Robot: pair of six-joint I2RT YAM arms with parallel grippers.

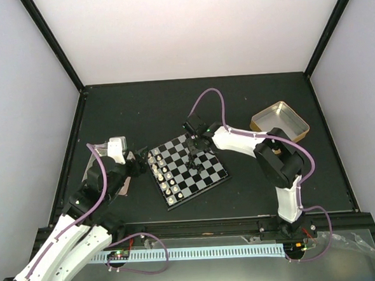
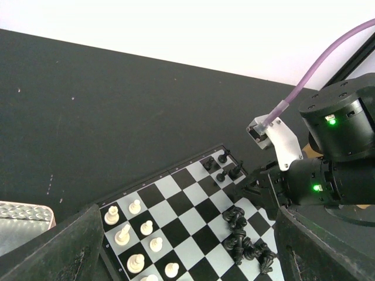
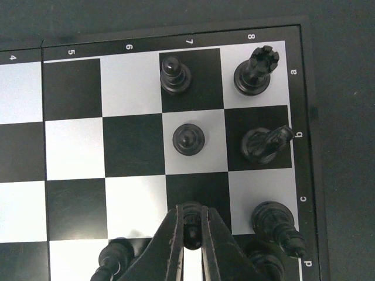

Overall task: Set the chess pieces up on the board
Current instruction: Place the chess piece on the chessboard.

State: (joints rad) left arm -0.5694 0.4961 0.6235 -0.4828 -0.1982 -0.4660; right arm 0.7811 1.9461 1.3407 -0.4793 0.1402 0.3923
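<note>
My left arm (image 1: 66,240) runs from near-left base forward, wrist low. Left claw (image 1: 140,162) points right; in wrist view, left claw (image 2: 187,252) fingers (image 2: 64,246) sit at bottom corners of frame, spread wide, nothing between them. My right arm (image 1: 277,167) rises from base, elbow folded high, forearm reaching left, wrist bent downward. Right claw (image 1: 193,156) points straight down; its fingers (image 3: 170,246) are pinched almost together on black piece (image 3: 190,215), tips against its sides. Green lights glow on right arm joints.
</note>
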